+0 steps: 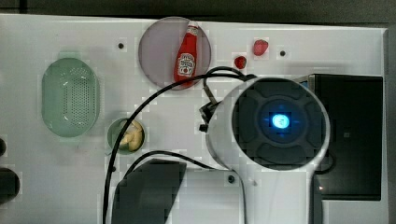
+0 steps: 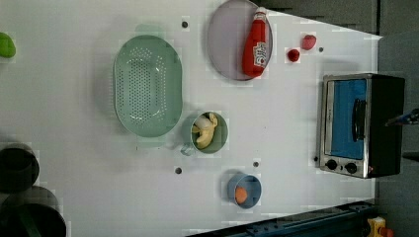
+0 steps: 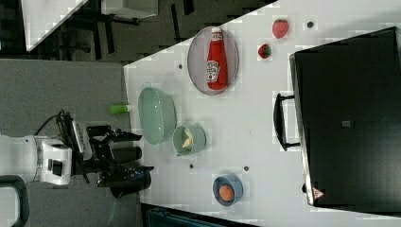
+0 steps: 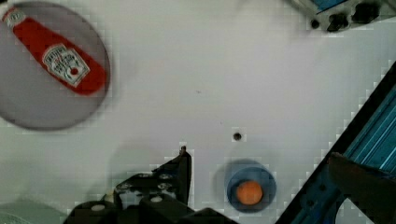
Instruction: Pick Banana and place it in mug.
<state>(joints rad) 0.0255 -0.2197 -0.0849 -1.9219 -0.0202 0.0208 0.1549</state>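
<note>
Small pale yellow curved banana piece (image 2: 206, 129) already lying inside the small round pale green mug (image 2: 219, 143), resting on the cup's floor with its long axis running roughly across the mouth, tips near the wall. Same reading from the top view (image 1: 131, 135) and the right view (image 3: 187, 137). Mug standing on the white table (image 2: 276, 128), just beside the large oval green perforated colander (image 2: 147, 85) and toward the middle of the table, well apart from the table's edges.

Black two-fingered gripper (image 3: 133, 152) spread wide and holding nothing, fingers pointed toward the table from off its edge in the right view. Hangs clear of the mug, with the colander's near end and the mug lying ahead of the fingertips. Two black fingers (image 4: 183, 169) in the wrist view, near the small blue bowl (image 4: 251, 187) with the round orange fruit (image 4: 249, 192).

Judged from this: placement looks done, nothing left to grasp.
</note>
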